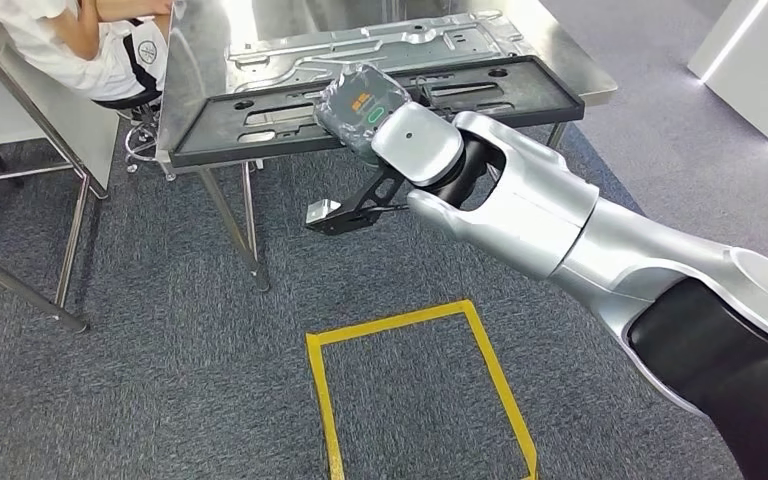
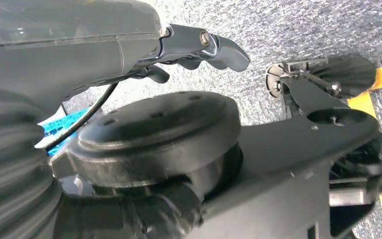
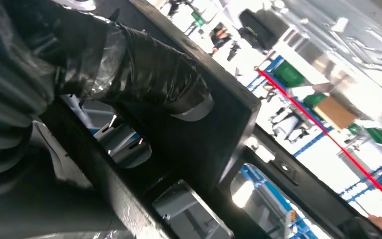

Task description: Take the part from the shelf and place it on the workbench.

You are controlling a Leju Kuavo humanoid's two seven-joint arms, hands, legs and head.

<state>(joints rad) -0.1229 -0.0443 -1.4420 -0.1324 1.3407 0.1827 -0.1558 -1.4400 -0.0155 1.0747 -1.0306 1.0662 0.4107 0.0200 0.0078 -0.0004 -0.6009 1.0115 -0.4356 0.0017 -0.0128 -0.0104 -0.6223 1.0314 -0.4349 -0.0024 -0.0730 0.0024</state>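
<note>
Head view, nearest first: yellow floor tape point(image 1: 415, 330), then the right hand point(image 1: 360, 105) gripping the black frame point(image 1: 260, 125), the part, at its near edge. The frame is in the air above the steel workbench point(image 1: 580, 80). I judge it needs setting down before letting go. In the left wrist view the left hand point(image 2: 199, 47) hangs with fingers open, holding nothing.

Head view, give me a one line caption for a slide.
Right hand holding the long black part above the steel workbench, a person seated beside it.
</note>
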